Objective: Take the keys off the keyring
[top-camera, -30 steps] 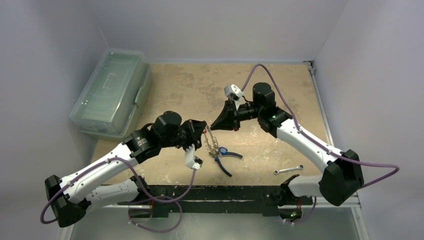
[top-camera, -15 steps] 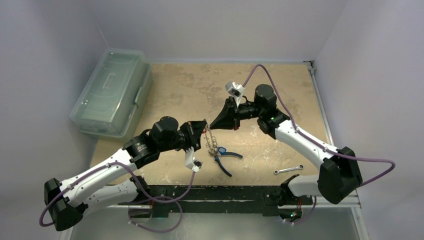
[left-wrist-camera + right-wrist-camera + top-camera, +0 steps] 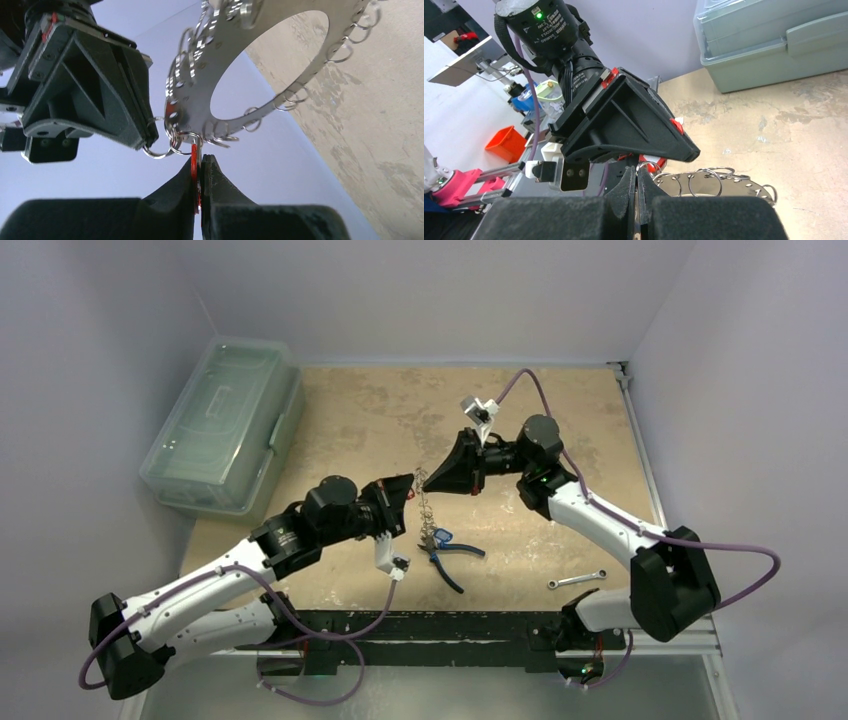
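Note:
The keyring (image 3: 197, 102) is a flat silver ring plate with holes, strung with small wire rings and keys. It hangs in the air between both grippers, above the table, in the top view (image 3: 429, 518). My left gripper (image 3: 200, 159) is shut on a red-tagged key (image 3: 194, 167) at the plate's upper edge. My right gripper (image 3: 636, 173) is shut on a small wire ring (image 3: 156, 151) next to it; the plate (image 3: 724, 187) shows just beyond. The two gripper tips nearly touch in the top view, left (image 3: 409, 489) and right (image 3: 427, 480).
Blue-handled pliers (image 3: 451, 551) lie on the table right below the hanging keyring. A silver wrench (image 3: 577, 580) lies at the front right. A clear lidded box (image 3: 222, 423) stands at the table's left edge, also in the right wrist view (image 3: 774, 40).
Both grippers have moved up and slightly away from the arm bases, lifting the keyring higher above the pliers. The right wrist has rotated. Both stay shut.

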You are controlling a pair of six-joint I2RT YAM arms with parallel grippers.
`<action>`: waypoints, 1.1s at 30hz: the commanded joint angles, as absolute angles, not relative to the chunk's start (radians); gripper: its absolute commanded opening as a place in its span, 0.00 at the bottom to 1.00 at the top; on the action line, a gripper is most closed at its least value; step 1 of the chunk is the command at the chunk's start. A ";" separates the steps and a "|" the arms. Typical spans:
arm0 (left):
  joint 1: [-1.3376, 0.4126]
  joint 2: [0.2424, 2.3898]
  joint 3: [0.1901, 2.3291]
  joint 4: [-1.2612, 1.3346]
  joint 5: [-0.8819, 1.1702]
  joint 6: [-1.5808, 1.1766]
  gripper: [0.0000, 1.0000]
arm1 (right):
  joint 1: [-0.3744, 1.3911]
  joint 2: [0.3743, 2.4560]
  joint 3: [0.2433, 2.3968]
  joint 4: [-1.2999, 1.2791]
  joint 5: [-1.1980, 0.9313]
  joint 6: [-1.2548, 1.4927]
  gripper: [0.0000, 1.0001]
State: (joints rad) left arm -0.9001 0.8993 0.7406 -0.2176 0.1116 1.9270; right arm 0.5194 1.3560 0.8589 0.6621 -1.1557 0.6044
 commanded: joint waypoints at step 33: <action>-0.904 0.984 0.978 -0.417 0.195 1.651 0.00 | 0.537 1.318 1.095 -0.165 -1.123 -0.300 0.00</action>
